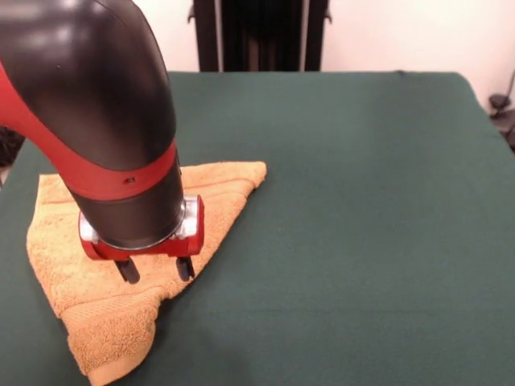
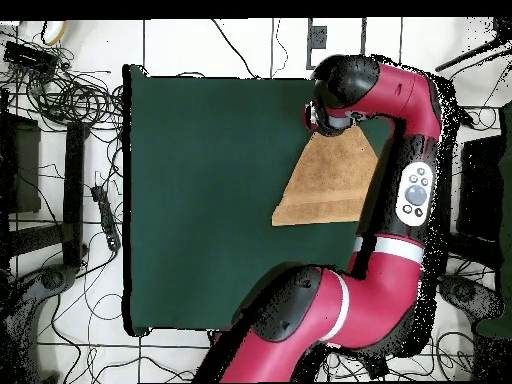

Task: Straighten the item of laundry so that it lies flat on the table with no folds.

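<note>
The item of laundry (image 1: 60, 249), a golden-orange terry towel, lies folded into a rough triangle on the left part of the dark green table (image 1: 362, 201). A doubled flap with a woven band sticks out at its near corner. My gripper (image 1: 156, 272) hangs just above the towel's near middle, open, with nothing between its two dark fingertips (image 1: 127, 271). The arm's thick black and red wrist hides much of the towel's middle. From overhead the towel (image 2: 330, 185) is a triangle by the table (image 2: 200, 180) edge, and the arm's head covers its tip and the gripper.
A black stand (image 1: 257, 32) rises behind the table's far edge. Overhead, the arm's red links (image 2: 400, 200) curve along the table's right side. Cables (image 2: 70, 100) lie on the tiled floor to the left of the table.
</note>
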`<action>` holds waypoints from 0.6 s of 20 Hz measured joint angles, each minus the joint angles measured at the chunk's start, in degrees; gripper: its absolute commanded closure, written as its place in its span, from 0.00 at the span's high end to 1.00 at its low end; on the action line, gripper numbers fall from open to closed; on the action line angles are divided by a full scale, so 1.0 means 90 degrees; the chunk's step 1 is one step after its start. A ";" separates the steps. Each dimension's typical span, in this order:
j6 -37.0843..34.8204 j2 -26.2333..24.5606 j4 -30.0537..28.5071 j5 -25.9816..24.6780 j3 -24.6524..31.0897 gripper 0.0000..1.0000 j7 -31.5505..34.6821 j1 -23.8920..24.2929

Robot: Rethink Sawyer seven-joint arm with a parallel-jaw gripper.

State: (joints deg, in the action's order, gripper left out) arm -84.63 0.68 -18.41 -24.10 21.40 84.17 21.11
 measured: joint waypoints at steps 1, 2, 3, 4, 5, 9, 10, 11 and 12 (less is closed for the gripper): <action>-0.0017 -0.0056 0.0108 -0.0021 0.0012 1.00 0.0000 -0.0021; -0.0039 -0.0112 0.0220 -0.0054 0.0028 1.00 0.0000 -0.0042; -0.0058 -0.0153 0.0301 -0.0090 0.0045 1.00 0.0000 -0.0056; -0.0089 -0.0204 0.0417 -0.0149 0.0084 1.00 0.0000 -0.0073; -0.0119 -0.0246 0.0509 -0.0207 0.0126 1.00 0.0000 -0.0083; -0.0295 -0.0431 0.0880 -0.0613 0.0439 1.00 0.0000 -0.0072; -0.0335 -0.0457 0.0933 -0.0710 0.0513 1.00 0.0000 -0.0067; -0.0386 -0.0483 0.0996 -0.0841 0.0612 1.00 0.0000 -0.0061; -0.0455 -0.0511 0.1065 -0.1023 0.0757 1.00 0.0000 -0.0052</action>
State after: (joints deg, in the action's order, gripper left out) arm -88.73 -3.92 -8.83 -33.31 28.21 84.17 20.64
